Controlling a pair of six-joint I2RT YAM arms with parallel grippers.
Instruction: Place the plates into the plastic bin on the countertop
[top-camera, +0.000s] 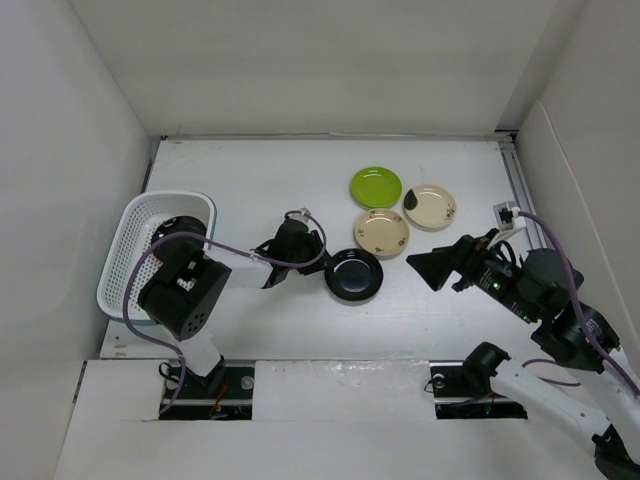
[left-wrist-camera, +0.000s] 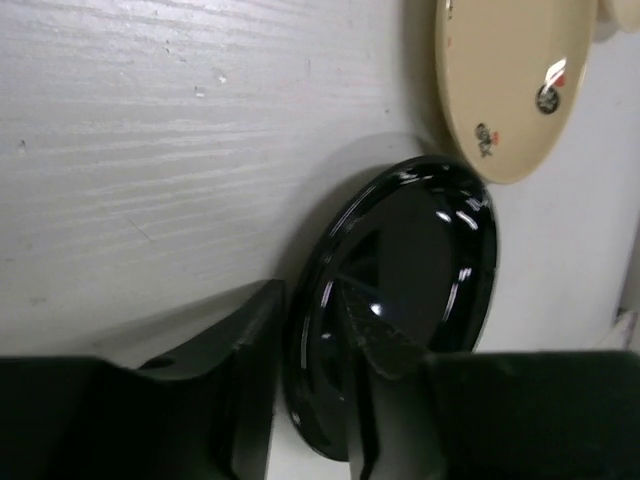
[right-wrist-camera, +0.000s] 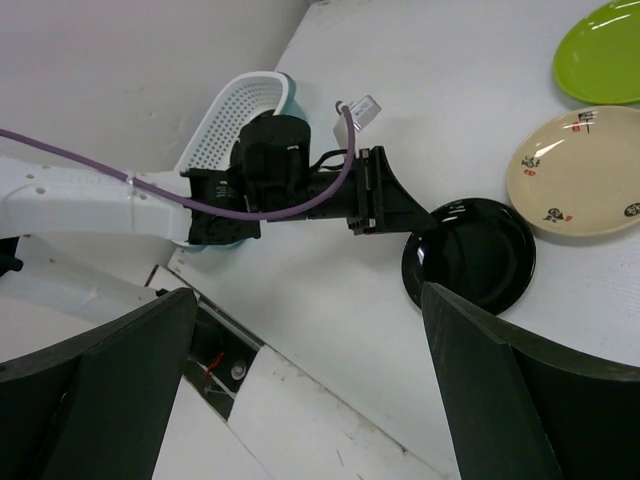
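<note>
So, left claw (top-camera: 320, 264) is on the black plate (top-camera: 356, 277), mid-frame on the counter (top-camera: 250, 175).
Its fingers (left-wrist-camera: 250, 390) straddle the plate's near rim, one outside and one over the dish, but I can't tell if they're actually pinching. Right claw (top-camera: 425, 272) hangs wide open and empty, just right of that plate. Green plate (top-camera: 375, 186) and two beige plates (top-camera: 382, 233) sit up right, and the bin (top-camera: 125, 250) is at far left.

The black plate (left-wrist-camera: 410, 270) was glossy, with sharp highlights. The beige plate (left-wrist-camera: 505, 80) had a smooth sheen. The countertop (left-wrist-camera: 150, 150) was matt white, streaked and scuffed. The bin (top-camera: 125, 250) was perforated white plastic.
</note>
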